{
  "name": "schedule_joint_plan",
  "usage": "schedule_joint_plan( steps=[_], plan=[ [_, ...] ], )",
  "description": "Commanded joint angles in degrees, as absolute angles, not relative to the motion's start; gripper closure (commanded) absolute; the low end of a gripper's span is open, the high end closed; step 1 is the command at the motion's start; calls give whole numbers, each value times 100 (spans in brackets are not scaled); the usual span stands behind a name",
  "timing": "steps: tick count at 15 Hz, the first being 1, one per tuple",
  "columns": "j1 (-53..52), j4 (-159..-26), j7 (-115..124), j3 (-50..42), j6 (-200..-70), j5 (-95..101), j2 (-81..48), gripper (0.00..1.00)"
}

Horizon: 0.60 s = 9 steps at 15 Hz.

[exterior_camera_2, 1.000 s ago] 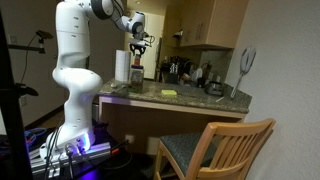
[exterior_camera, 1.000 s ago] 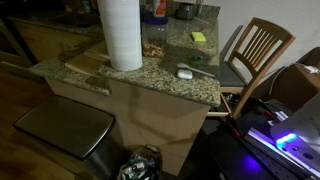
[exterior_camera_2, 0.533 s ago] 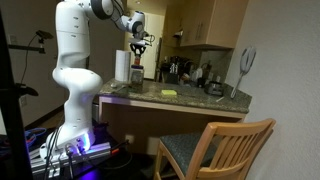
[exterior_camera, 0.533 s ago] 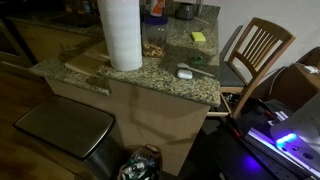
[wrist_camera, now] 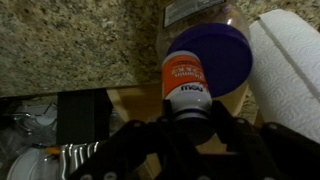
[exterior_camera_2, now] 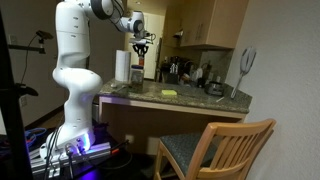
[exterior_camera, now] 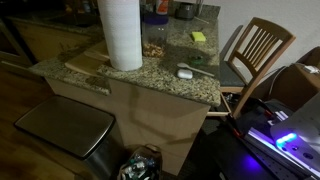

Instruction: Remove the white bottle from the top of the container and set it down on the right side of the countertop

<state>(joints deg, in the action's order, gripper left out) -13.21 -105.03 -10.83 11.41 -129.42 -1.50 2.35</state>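
In the wrist view my gripper (wrist_camera: 190, 120) is shut on the cap end of the white bottle (wrist_camera: 185, 78), which has an orange label. The bottle's base points at the wide blue lid (wrist_camera: 222, 55) of the clear container. Whether the base still touches the lid I cannot tell. In an exterior view the gripper (exterior_camera_2: 140, 43) hangs just over the container (exterior_camera_2: 137, 70) at the left end of the granite countertop (exterior_camera_2: 190, 97). The container (exterior_camera: 153, 44) also shows behind the paper-towel roll; the bottle shows at the top edge and the gripper is out of that view.
A tall white paper-towel roll (exterior_camera: 120, 35) stands close beside the container, also in the wrist view (wrist_camera: 295, 70). A small flat white oval object (exterior_camera: 185, 72) and a yellow sponge (exterior_camera: 198, 37) lie on the countertop. Kitchen items (exterior_camera_2: 190, 72) crowd the back. A wooden chair (exterior_camera: 255, 50) stands beside the counter.
The gripper with the bottle has moved slightly sideways over the container. Everything else is unmoved.
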Motion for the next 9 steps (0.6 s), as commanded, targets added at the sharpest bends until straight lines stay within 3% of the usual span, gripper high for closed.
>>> schedule_joint_plan(
  steps=[1, 9],
  plan=[
    [-925, -10015, -1049, 791, -12400, -63, 243, 82],
    [-268, -10321, -1018, 96, -11603, -848, -74, 82]
  ],
)
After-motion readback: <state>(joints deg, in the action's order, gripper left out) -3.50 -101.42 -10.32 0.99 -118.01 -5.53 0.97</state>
